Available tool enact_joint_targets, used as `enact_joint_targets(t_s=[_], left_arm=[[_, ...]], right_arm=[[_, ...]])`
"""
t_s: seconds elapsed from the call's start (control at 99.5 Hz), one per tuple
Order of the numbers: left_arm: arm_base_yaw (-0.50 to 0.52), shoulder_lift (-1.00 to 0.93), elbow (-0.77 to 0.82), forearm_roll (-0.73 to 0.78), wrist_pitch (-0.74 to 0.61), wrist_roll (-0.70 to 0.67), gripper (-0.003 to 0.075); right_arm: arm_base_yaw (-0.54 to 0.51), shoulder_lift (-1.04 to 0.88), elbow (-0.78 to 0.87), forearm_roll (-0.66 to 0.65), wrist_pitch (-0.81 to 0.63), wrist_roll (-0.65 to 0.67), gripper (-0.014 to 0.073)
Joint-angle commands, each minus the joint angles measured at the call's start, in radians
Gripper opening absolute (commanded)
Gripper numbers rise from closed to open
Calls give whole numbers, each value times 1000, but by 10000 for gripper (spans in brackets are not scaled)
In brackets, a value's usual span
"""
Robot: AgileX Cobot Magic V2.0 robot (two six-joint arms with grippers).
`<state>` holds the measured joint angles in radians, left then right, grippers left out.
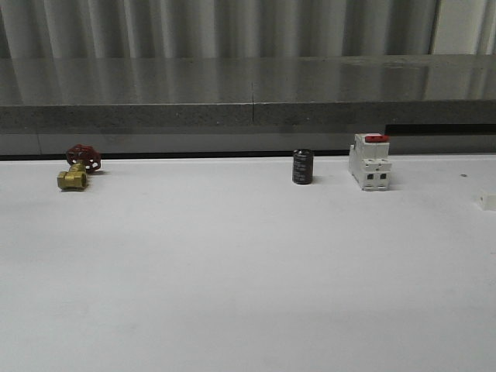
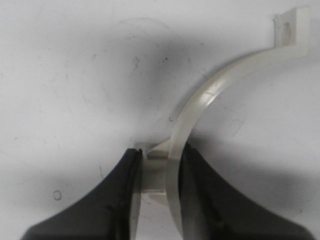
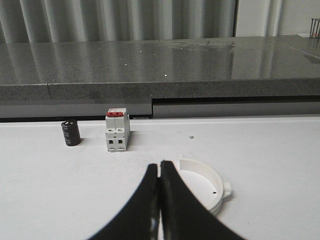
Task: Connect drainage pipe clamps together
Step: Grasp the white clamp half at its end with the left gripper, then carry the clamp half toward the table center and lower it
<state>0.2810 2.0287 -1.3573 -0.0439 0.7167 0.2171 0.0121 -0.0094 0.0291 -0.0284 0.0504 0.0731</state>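
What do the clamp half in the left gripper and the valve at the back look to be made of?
The white semicircular clamp half looks like slightly translucent moulded plastic with a dull sheen and a moulded end tab. The small valve has a yellow, shiny body, probably brass, and a dark red handwheel, likely painted metal, though that is unclear.

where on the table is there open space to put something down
The widest bare stretch is the near part of the table, in front of the brass valve, black capacitor and breaker. Gaps also lie between valve and capacitor. Busier: beside the right gripper, where a clamp half lies.
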Motion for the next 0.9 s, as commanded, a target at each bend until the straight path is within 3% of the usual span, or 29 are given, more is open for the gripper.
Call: enact_joint_targets(t_s=[0.0, 0.422, 0.724, 0.895], left_arm=[[1, -51, -28, -10, -24, -1, 3], [-78, -168, -28, -129, 40, -17, -20], [-294, -242, -26, -113, 105, -217, -20], [-468, -236, -26, 10, 92, -378, -20]], right_arm=[[-5, -15, -20, 1, -84, -2, -67], [-5, -15, -20, 1, -84, -2, -67], [-5, -15, -20, 1, -84, -2, -67], [-5, -15, -20, 1, -84, -2, -67]])
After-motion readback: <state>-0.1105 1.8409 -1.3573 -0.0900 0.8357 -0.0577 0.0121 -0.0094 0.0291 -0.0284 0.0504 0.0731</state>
